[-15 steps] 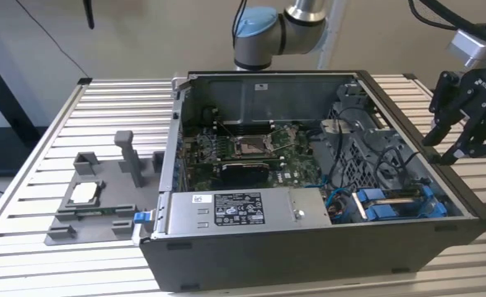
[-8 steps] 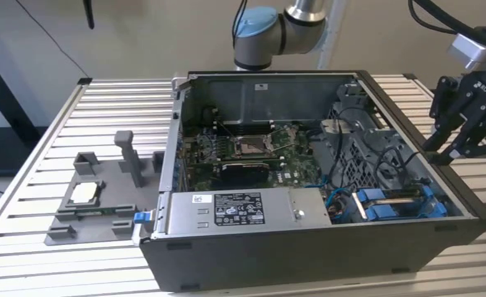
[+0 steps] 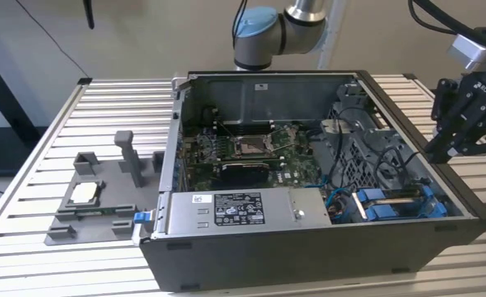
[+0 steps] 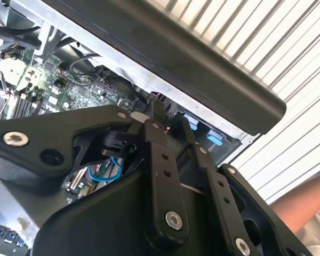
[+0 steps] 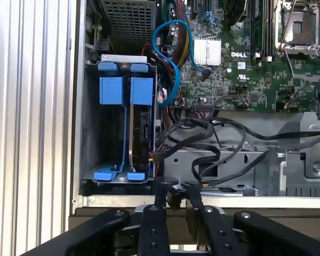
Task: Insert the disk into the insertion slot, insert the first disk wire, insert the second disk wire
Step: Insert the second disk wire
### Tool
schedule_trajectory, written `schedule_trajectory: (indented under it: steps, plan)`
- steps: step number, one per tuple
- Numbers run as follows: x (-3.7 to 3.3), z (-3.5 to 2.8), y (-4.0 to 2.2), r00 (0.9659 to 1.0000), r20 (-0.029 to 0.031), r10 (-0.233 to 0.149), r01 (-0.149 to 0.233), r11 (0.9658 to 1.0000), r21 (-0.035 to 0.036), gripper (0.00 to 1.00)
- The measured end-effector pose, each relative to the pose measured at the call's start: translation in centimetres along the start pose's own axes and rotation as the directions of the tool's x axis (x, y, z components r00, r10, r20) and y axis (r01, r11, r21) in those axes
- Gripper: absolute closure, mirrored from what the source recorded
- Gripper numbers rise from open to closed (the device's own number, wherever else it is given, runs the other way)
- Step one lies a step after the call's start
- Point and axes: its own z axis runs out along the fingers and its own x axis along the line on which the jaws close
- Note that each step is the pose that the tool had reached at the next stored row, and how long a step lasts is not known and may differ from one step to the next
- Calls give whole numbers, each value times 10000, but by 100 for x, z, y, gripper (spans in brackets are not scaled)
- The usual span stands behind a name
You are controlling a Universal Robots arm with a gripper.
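Disk [image 5: 141, 130] sits on edge in the insertion slot [image 5: 90, 138]. I see my gripper [image 5: 178, 194] above the case wall [image 5: 112, 201], fingers closed together. The power supply [image 3: 301, 213] carries a white label [image 3: 238, 209].

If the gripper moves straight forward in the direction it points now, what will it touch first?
Can't say for sure; depth is unclear around the gripper in the first wrist view, so I can't tell what it would touch first.

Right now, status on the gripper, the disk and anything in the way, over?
Gripper shut on black wire plug, over case wall. Disk seated in insertion slot. Black cables bunched beside slot, near plug.
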Motion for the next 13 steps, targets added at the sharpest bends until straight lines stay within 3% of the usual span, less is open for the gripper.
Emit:
schedule_trajectory:
  steps: [1, 6, 7, 13]
  plan:
    - [0, 0, 0, 10000, 0, 0, 0, 10000, 0, 74]
    - [0, 0, 0, 10000, 0, 0, 0, 10000, 0, 74]
    - [0, 0, 0, 10000, 0, 0, 0, 10000, 0, 83]
    - [0, 0, -1, 10000, 0, 0, 0, 10000, 0, 84]
